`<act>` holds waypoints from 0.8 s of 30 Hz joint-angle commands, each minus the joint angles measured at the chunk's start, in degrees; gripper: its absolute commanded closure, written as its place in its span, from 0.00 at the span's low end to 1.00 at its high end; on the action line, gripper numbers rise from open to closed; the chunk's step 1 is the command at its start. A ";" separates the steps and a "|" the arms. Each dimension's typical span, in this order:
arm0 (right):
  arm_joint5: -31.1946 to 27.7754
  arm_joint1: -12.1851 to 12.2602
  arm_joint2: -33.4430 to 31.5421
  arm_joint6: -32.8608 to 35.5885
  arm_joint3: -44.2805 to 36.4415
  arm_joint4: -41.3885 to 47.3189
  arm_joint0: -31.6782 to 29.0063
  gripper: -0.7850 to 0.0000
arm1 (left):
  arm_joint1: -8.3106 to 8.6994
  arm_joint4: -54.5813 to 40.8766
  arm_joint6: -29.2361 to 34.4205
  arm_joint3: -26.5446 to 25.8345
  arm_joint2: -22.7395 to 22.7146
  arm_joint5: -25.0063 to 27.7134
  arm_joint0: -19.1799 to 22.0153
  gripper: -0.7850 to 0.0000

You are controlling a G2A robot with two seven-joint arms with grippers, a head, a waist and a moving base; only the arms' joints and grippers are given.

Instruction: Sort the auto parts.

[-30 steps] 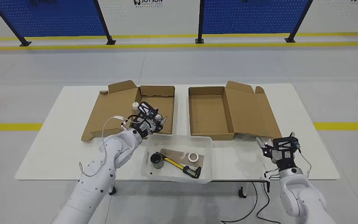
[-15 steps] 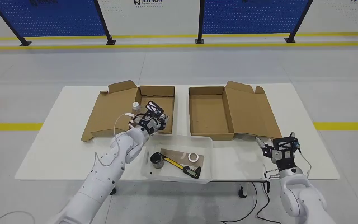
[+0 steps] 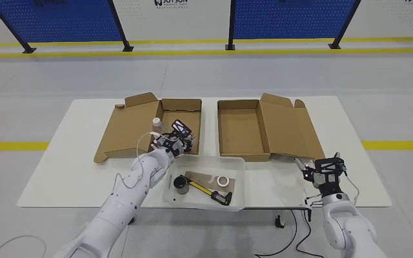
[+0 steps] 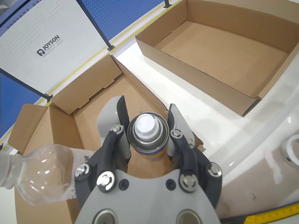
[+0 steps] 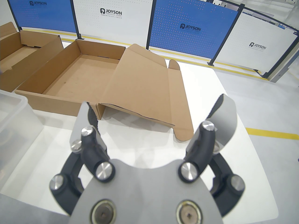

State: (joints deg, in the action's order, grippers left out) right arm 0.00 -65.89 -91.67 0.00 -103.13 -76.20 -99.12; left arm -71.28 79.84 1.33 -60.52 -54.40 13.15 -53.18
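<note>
spray can (image 4: pixel 147 136) | clamped in left hand (image 4: pixel 147 105) | right hand (image 5: pixel 155 104) wide open

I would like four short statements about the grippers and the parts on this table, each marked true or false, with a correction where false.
1. The left gripper holds a spray can between its fingers. True.
2. The clear bottle lies in the plastic bin. False: it lies in the left cardboard box.
3. The right gripper is open. True.
4. The hammer lies in the left cardboard box. False: it lies in the plastic bin.
</note>
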 commanded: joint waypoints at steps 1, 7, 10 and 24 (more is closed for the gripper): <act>0.00 0.00 0.00 0.00 0.00 0.00 0.00 0.00 | -0.12 0.31 -0.08 0.62 0.09 0.03 0.17 1.00; 0.00 0.00 0.00 0.00 0.00 0.00 0.00 0.00 | -0.45 0.95 -0.32 1.78 0.20 0.13 0.55 0.95; 0.00 0.00 0.00 0.00 0.00 0.00 0.00 0.00 | -0.58 1.15 -0.32 2.04 0.15 0.18 0.63 0.66; 0.00 0.00 0.00 0.00 0.00 0.00 0.00 0.00 | -1.09 2.17 -0.29 1.51 -0.29 -0.28 0.47 0.20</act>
State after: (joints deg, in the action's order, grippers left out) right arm 0.00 -65.89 -91.67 0.00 -103.13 -76.20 -99.12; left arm -72.35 81.87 1.10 -58.83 -54.63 12.89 -52.70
